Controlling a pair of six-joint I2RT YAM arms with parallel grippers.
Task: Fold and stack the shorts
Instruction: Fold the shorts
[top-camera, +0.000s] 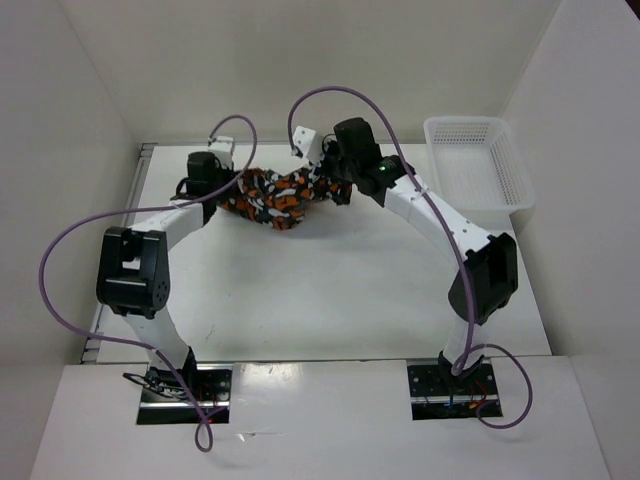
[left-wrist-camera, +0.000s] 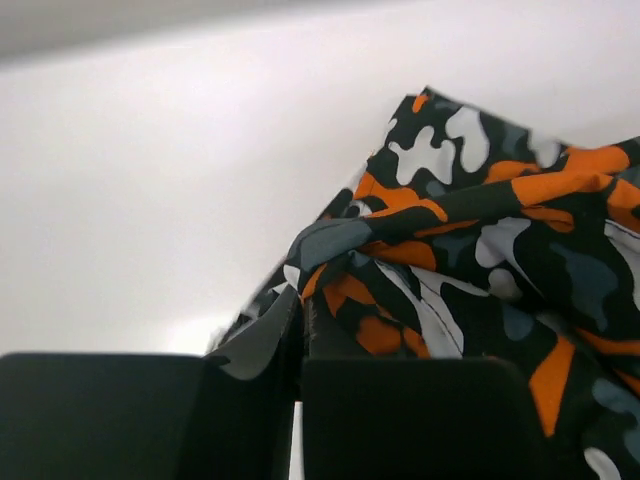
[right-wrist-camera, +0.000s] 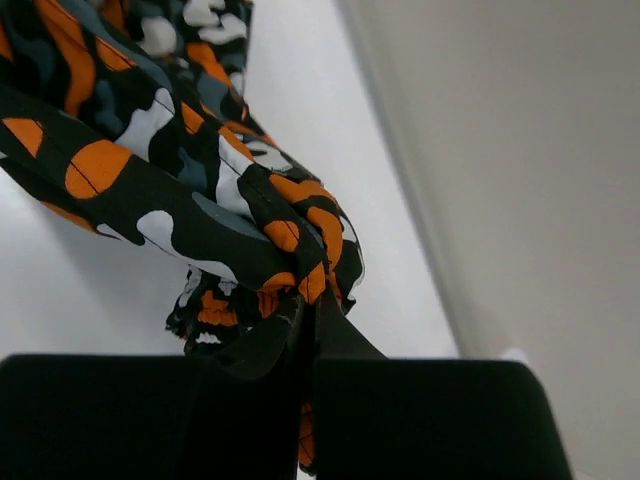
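Note:
The camouflage shorts (top-camera: 275, 197) hang bunched between my two grippers at the far middle of the table, sagging in the centre. My left gripper (top-camera: 226, 187) is shut on their left end; in the left wrist view the fabric (left-wrist-camera: 470, 250) is pinched between my closed fingers (left-wrist-camera: 300, 340). My right gripper (top-camera: 328, 180) is shut on their right end; in the right wrist view the cloth (right-wrist-camera: 180, 150) rises from the closed fingers (right-wrist-camera: 308, 320) and trails off to the upper left.
A white plastic mesh basket (top-camera: 478, 165) stands at the far right of the table. White walls close in the table at the back and both sides. Purple cables loop over both arms.

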